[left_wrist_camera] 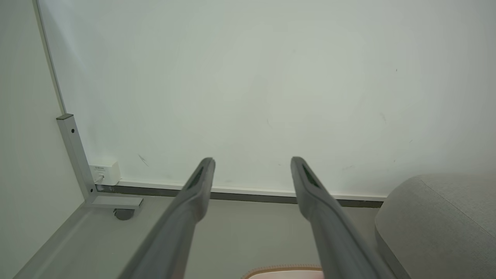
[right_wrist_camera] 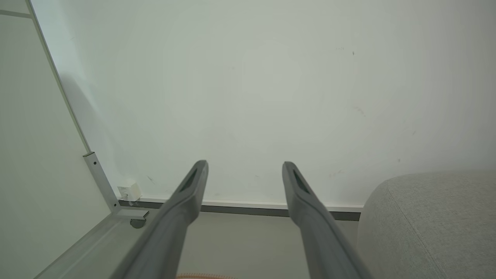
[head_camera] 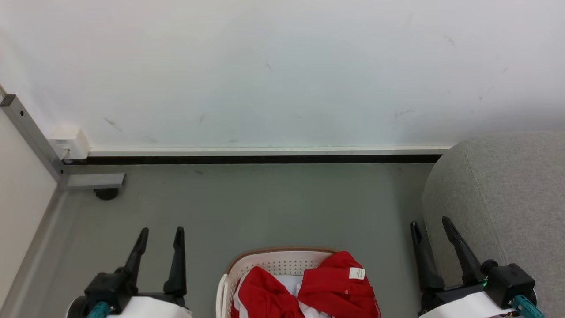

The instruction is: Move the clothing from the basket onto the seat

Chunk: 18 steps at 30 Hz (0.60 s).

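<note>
Red clothing with white parts and a small white label lies heaped in the cream basket, which stands on the floor at the bottom centre of the head view. Its brown rim peeks in at the bottom of the left wrist view. The grey seat fills the right side, also seen as the seat and the seat. My left gripper stands open to the left of the basket, empty; its own view shows the gripper with spread fingers. My right gripper is open between basket and seat, empty, likewise the gripper.
A white wall with a dark baseboard closes the far side. At the left stands a pale partition on a metal foot with a caster, and a white socket box sits by it. Grey floor lies beyond the basket.
</note>
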Tool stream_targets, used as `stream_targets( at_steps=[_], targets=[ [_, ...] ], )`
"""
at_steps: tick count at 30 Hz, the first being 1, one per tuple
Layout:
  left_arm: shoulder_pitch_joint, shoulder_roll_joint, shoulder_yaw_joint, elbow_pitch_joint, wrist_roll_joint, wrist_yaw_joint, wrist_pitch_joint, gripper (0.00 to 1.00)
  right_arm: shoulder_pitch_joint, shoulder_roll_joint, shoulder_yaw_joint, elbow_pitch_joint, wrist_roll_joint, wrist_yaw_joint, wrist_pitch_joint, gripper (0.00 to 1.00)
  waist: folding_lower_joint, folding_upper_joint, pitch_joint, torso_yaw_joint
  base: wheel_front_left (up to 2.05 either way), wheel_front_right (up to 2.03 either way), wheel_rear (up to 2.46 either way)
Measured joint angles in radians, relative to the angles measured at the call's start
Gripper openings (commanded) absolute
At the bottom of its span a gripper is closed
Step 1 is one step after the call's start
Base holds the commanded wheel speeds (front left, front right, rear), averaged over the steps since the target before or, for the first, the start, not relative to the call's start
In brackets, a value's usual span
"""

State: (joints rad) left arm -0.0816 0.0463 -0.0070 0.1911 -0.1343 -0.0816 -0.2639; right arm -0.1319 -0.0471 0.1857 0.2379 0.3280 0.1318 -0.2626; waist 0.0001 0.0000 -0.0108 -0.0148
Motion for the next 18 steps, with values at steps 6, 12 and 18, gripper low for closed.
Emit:
stream_targets(
  at_steps=[6,12,18],
  targets=[
    [0.0,0.0,-0.001,-0.001,0.0,0.003,0.0,1.0,-0.001,0.0,0.001,0.0,0.0,0.0,0.0,1.0,0.0,0.0,0.006,-0.005,0.0,0.0,0.0],
    [-0.002,0.0,-0.008,0.0,-0.001,0.003,0.0,1.0,-0.006,0.0,-0.002,0.0,-0.001,0.0,0.0,1.0,0.0,0.0,0.02,-0.017,0.0,0.0,0.0],
    [-0.023,0.001,-0.019,0.002,-0.002,0.0,0.0,1.0,-0.02,0.0,-0.02,-0.013,-0.016,0.0,0.0,1.0,0.0,0.0,0.057,-0.037,0.0,0.0,0.0]
  ],
)
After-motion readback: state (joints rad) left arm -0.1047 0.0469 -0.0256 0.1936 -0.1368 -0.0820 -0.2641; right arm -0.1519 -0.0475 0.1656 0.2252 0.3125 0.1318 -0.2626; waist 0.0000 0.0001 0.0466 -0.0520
